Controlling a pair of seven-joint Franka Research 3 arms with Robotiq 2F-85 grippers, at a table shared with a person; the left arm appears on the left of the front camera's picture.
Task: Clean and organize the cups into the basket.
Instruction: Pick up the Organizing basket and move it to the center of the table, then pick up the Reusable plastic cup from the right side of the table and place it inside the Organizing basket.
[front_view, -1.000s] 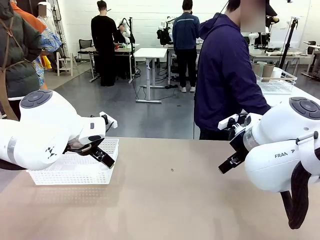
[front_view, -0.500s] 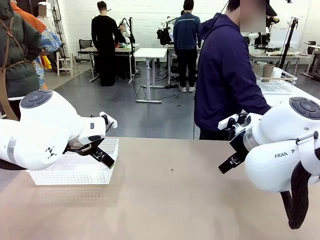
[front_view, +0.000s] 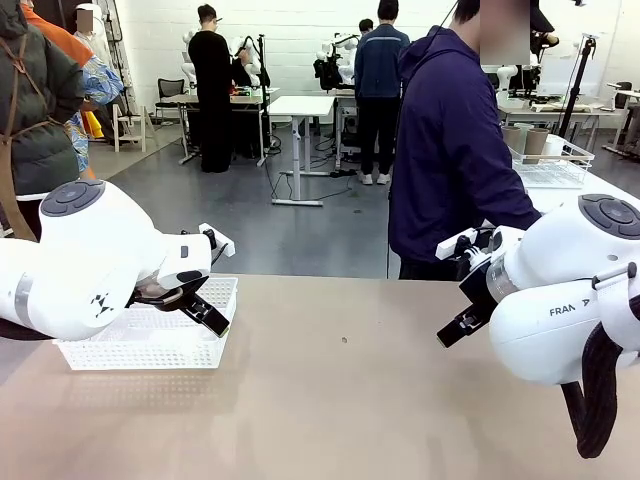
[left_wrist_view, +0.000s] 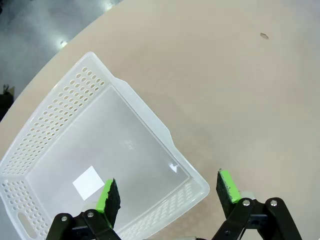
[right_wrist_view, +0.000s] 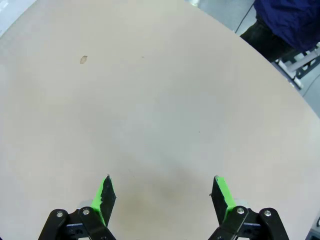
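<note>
You have bright, even indoor light, soft shadows on the table (front_view: 330, 410), and wrist views bowed at the edges.

White wall (front_view: 290, 30) across back of room. Grey floor (front_view: 250, 220), glossy, pale patches of reflected light. White desk (front_view: 300, 104) on white legs mid-room, cables trailing beneath. Dark office chair (front_view: 171, 90) at back left. Cluttered table (front_view: 250, 99) beside it. Person in black (front_view: 208, 90) and person in blue jacket (front_view: 380, 75) standing far off, backs turned. Beige bench (front_view: 340, 410) in foreground, matte, small dark speck (front_view: 344, 340) near middle.
</note>
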